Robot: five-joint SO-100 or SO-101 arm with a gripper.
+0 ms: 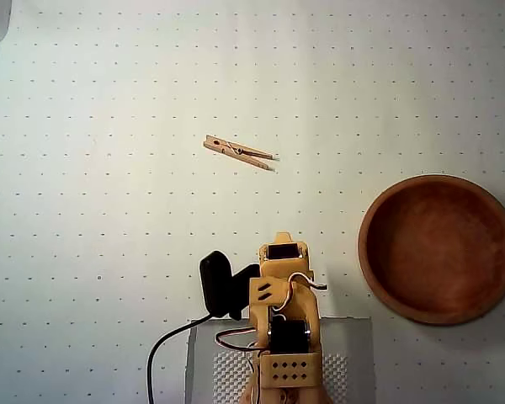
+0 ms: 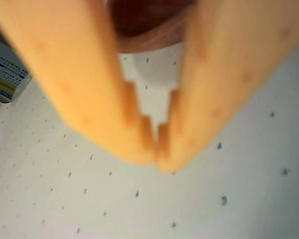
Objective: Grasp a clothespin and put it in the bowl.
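Clothespin lies mid-desk; the arm sits folded at the near edge (gripper empty, fingertips together).

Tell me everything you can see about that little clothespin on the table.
The clothespin is a slim, light-wood spring peg with a small metal coil near its middle. In the overhead view it lies flat on the white dotted table, slanting down to the right, where its two legs part slightly. Nothing touches it; it sits alone, up and left of the bowl and beyond the arm. The wrist view does not show it.

gripper closed, empty, arm folded back
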